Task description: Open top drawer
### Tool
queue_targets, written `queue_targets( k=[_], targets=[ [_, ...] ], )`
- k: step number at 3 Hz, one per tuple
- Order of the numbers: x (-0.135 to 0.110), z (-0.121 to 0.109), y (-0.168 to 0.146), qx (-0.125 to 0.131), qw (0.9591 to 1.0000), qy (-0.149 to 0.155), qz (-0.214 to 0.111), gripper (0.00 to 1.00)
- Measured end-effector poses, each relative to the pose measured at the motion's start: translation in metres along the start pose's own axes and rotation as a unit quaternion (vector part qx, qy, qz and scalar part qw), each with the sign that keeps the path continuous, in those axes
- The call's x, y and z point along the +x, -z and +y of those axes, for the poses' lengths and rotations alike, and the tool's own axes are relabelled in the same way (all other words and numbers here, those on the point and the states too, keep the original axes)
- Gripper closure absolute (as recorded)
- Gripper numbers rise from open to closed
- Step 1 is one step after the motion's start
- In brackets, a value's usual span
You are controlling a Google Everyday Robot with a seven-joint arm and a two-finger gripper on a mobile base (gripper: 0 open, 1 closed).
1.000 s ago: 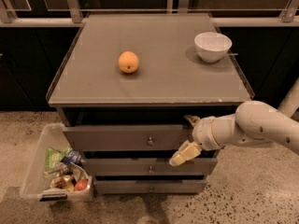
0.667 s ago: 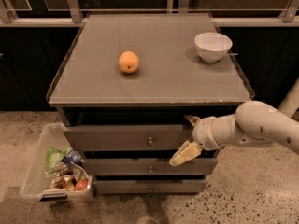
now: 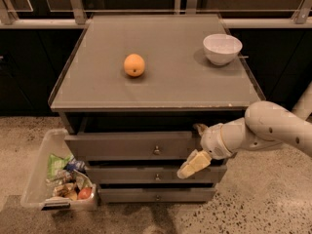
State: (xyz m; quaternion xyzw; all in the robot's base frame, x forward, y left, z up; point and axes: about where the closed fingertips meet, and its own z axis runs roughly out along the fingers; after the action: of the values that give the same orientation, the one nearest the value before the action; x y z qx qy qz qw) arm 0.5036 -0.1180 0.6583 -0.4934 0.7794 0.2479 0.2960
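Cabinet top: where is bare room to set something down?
Bare left of the orange, between orange and bowl, and along the front edge of the cabinet top. Crowded at the right end of the top drawer, where the gripper sits.

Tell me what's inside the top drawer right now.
Only a dark gap shows above the top drawer front; its inside is covered by the cabinet top. The claw sits at the drawer's right end.
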Motion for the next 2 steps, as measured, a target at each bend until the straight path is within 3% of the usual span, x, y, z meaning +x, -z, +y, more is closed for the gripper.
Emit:
queue_targets(
  k=[2],
  targets=[
    [-0.0026, 0.0077, 0.0076, -0.005, 0.9999, -0.012, -0.001, 0.00]
  ],
)
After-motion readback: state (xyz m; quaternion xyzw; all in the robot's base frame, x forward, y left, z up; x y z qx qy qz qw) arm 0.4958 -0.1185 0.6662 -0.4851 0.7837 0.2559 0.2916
